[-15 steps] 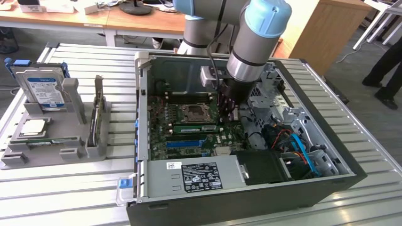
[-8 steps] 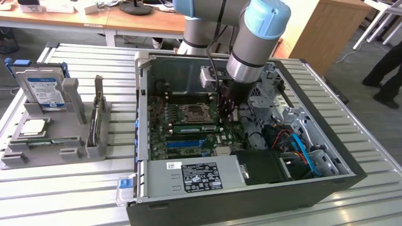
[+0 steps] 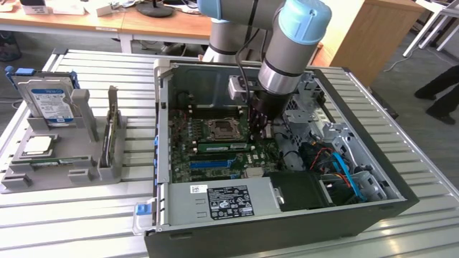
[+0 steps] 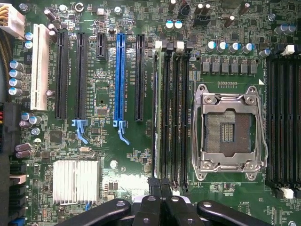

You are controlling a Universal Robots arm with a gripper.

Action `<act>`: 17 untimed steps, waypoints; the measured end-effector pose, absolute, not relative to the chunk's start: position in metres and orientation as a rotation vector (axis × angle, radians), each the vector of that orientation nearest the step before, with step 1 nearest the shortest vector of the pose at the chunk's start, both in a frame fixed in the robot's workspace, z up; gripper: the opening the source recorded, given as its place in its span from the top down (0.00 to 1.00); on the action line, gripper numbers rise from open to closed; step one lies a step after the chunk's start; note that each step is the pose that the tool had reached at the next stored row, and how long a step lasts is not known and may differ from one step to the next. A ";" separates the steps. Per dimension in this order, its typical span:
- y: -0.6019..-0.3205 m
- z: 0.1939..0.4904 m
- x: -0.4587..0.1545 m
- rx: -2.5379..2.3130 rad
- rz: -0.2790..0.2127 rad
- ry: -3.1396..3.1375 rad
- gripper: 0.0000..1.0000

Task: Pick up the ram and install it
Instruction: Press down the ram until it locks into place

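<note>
A green ram stands edge-up in a memory slot of the motherboard, just beside the CPU socket. In the wrist view it is a thin pale line in the outermost of the black slots next to the socket. My gripper reaches down into the open computer case, close over the end of these slots. Its two black fingertips are shut together with nothing between them, right at the slot's end. Whether they touch the ram I cannot tell.
The case walls and the drive cage hem the arm in. A silver-grey power supply with coloured cables sits near the front. On the exterior view's left, a grey holder carries a hard drive, a silver processor and an upright card.
</note>
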State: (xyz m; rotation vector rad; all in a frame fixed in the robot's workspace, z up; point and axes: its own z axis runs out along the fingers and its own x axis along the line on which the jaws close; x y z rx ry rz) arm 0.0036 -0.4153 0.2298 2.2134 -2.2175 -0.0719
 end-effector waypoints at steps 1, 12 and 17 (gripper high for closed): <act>-0.415 0.230 0.004 2.213 -0.072 -2.217 0.89; -0.415 0.226 0.004 2.214 -0.072 -2.218 0.89; -0.415 0.225 0.004 2.213 -0.072 -2.217 0.89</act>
